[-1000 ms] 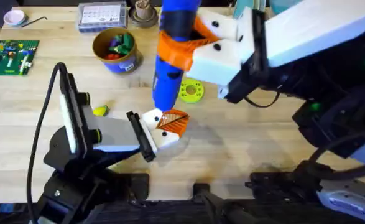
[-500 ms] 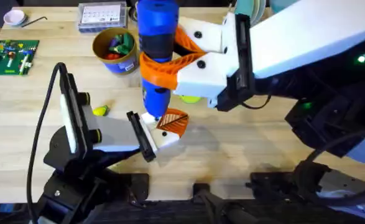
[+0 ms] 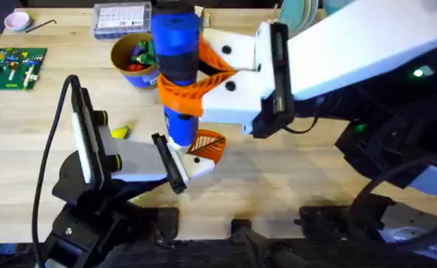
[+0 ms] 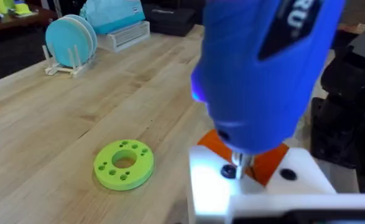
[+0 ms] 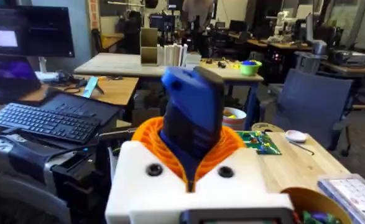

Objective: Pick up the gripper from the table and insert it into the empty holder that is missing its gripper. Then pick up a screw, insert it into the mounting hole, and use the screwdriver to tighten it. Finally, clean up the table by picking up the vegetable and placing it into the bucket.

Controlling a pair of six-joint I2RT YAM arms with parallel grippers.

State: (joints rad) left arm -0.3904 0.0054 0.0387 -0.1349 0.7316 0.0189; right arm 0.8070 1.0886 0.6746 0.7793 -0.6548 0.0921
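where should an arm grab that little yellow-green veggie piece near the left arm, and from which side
Take the vegetable across its rounded middle, coming straight down from above. It lies low on the bare table, so a side approach would likely scrape the wood. The left arm's body sits close beside it, so the jaws probably fit best opening along the table's near-far line. Its finer shape is too small to judge.

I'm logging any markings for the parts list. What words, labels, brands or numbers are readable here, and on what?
"RU": white letters on the screwdriver, cut off at the left wrist view's top edge; the rest is out of frame.
Clear parts box: grid-like printing, too small to read.
Green board: markings too small to read.
Monitor: on-screen content too blurred to read.
Nothing else readable.
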